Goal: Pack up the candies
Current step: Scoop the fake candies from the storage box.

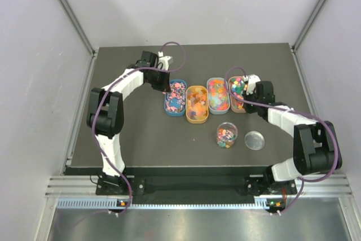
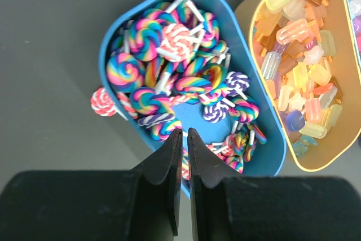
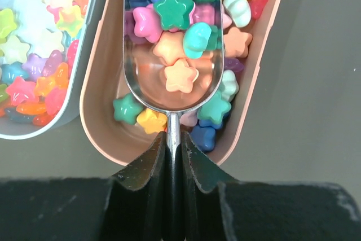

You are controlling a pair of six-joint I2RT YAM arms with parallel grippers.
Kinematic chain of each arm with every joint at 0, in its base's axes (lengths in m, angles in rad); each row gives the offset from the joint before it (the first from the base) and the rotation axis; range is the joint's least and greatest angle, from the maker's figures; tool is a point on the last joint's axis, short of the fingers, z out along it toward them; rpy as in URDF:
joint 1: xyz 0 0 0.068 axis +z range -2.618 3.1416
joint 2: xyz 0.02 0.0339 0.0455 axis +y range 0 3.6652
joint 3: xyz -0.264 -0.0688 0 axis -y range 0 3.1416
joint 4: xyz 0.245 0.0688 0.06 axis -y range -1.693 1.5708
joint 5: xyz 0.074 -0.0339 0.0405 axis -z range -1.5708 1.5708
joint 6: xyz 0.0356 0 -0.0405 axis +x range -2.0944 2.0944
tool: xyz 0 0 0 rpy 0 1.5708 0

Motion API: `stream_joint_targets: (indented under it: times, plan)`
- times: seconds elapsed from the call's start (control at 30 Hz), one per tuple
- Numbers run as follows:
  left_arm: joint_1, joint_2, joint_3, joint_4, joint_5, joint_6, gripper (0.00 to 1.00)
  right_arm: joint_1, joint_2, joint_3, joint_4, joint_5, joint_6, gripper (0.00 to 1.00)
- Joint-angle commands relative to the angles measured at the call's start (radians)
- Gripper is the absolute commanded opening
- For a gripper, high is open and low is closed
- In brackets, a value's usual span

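Candies [image 3: 175, 9], star-shaped and many-coloured, fill the bowl of the scoop [image 3: 172, 55], which lies down in the pink tray [image 3: 96, 122] among the rest of its stars. My right pincer [image 3: 174, 142] is clenched on the scoop's thin handle, so I judge the step in hand to be scooping up a load. My left pincer [image 2: 184, 136] is pressed nearly together on nothing, hanging over the far end of the blue tray [image 2: 262, 145] of swirl lollipops; whether its tips touch them I cannot quite tell from its own camera. One lollipop [image 2: 101, 101] lies outside that tray on the table [image 2: 51, 38]. The clear jar [image 1: 227, 134] stands in front of the row of trays, its lid [image 1: 254, 140] off beside it, with mixed sweets inside. Next I would need to raise the scoop level so the heaped stars do not roll off, bring it over the jar's wide mouth, and tip slowly
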Motion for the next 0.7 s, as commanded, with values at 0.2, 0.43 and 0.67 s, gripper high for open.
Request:
stream_joint_targets:
  times: [0.2, 0.43, 0.67]
  plan:
    - [-0.046, -0.027, 0.013, 0.031, -0.014, 0.044, 0.14, 0.03, -0.042, -0.044, 0.233, -0.006, -0.06, 0.0]
    - [-0.055, -0.047, -0.007, 0.033, -0.018, 0.058, 0.13, 0.085, -0.074, -0.063, 0.29, 0.015, -0.098, 0.0]
    - [-0.055, -0.069, 0.016, 0.008, -0.04, 0.092, 0.14, 0.086, -0.119, -0.051, 0.261, 0.03, -0.097, 0.0]
